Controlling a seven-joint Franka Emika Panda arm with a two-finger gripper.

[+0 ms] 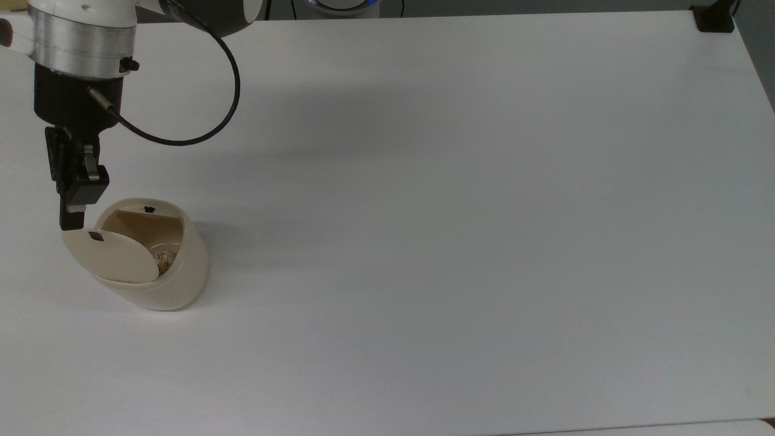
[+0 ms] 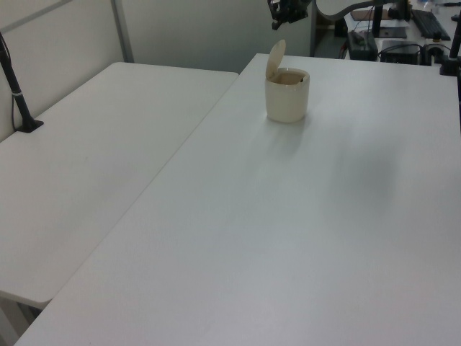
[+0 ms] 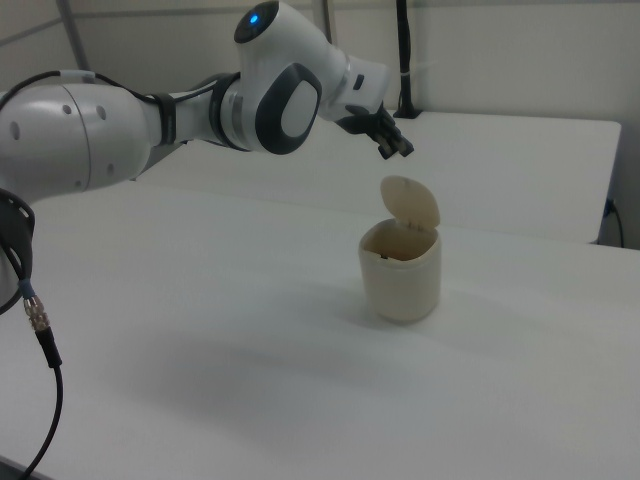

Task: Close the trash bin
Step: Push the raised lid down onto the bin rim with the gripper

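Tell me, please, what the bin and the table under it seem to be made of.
The bin looks like moulded plastic: cream, smooth, with a soft sheen, rounded edges and a thin lid standing open. The table has a matt white top, probably laminate or coated board; the flat, even surface shows no grain, so the core stays uncertain.
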